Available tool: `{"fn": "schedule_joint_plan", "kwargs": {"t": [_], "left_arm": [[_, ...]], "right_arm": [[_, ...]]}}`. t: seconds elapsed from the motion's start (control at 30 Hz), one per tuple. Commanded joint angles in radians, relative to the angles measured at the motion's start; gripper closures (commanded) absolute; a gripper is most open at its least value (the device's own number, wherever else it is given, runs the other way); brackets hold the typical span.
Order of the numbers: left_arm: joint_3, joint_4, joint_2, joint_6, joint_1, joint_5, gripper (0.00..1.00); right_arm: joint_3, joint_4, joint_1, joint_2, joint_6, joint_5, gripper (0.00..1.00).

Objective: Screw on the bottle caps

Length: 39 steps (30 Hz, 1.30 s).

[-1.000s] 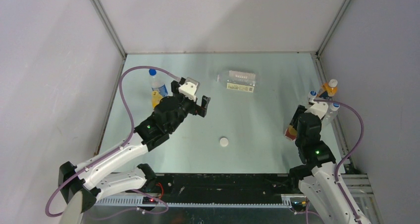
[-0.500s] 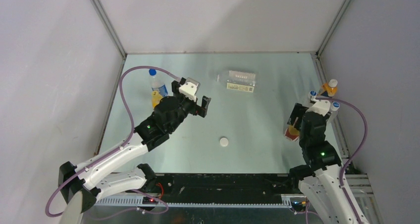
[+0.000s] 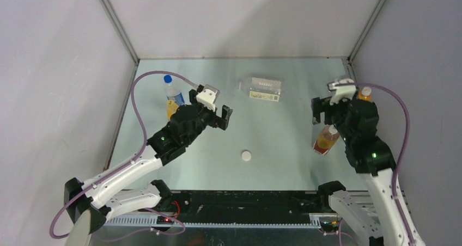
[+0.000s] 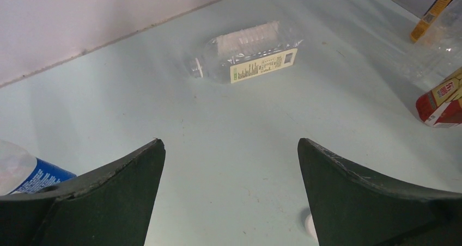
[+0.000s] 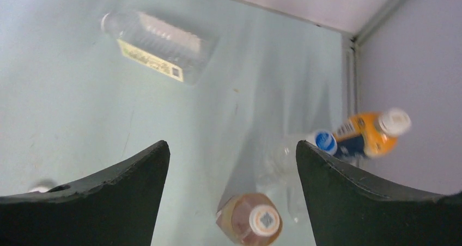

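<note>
The brown-drink bottle (image 3: 326,141) stands upright at the right with a white cap (image 5: 265,220) on its neck. My right gripper (image 3: 321,105) hangs open above and behind it, holding nothing; in the right wrist view the bottle (image 5: 246,220) shows below the gripper (image 5: 231,145). The wide clear bottle (image 3: 261,88) lies on its side at the back, uncapped, and shows in the left wrist view (image 4: 245,58). A loose white cap (image 3: 247,155) lies on the table in the middle. My left gripper (image 3: 224,117) is open and empty, above the table left of centre.
A blue-labelled water bottle (image 3: 173,96) stands behind my left arm. An orange-drink bottle (image 5: 370,133) and a blue-capped water bottle (image 5: 326,141) stand at the right wall. The enclosure walls bound the table on three sides.
My right arm has risen and moved back off the brown-drink bottle, which now stands free with its cap on. My left arm has not moved.
</note>
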Motion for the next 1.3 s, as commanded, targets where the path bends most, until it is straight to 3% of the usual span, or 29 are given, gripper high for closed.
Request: {"fn": "schedule_joint_plan", "kwargs": {"t": [0.0, 0.1, 0.2, 0.37, 0.67, 1.07, 1.27], "left_arm": [[0.104, -0.077, -0.022, -0.067, 0.009, -0.017, 0.02], [0.181, -0.197, -0.021, -0.105, 0.01, -0.032, 0.02], [0.243, -0.323, -0.021, -0.238, 0.01, -0.126, 0.02], [0.333, -0.56, -0.044, -0.357, 0.01, -0.239, 0.02], [0.168, -0.465, -0.203, -0.324, 0.01, -0.194, 0.02], [0.174, -0.519, -0.115, -0.411, 0.009, -0.203, 0.02], [0.212, -0.566, -0.075, -0.418, 0.01, -0.174, 0.02]], "right_arm": [[0.117, -0.054, -0.012, 0.19, -0.187, -0.281, 0.12], [0.179, -0.044, -0.014, 0.339, -0.245, -0.385, 0.11], [0.232, -0.032, -0.016, 0.464, -0.32, -0.47, 0.11], [0.29, 0.03, -0.014, 0.695, -0.4, -0.518, 0.1], [0.475, 0.108, -0.004, 1.066, -0.5, -0.46, 0.08], [0.824, 0.114, -0.004, 1.465, -0.589, -0.538, 0.04], [0.962, -0.039, 0.029, 1.605, -0.602, -0.567, 0.06]]}}
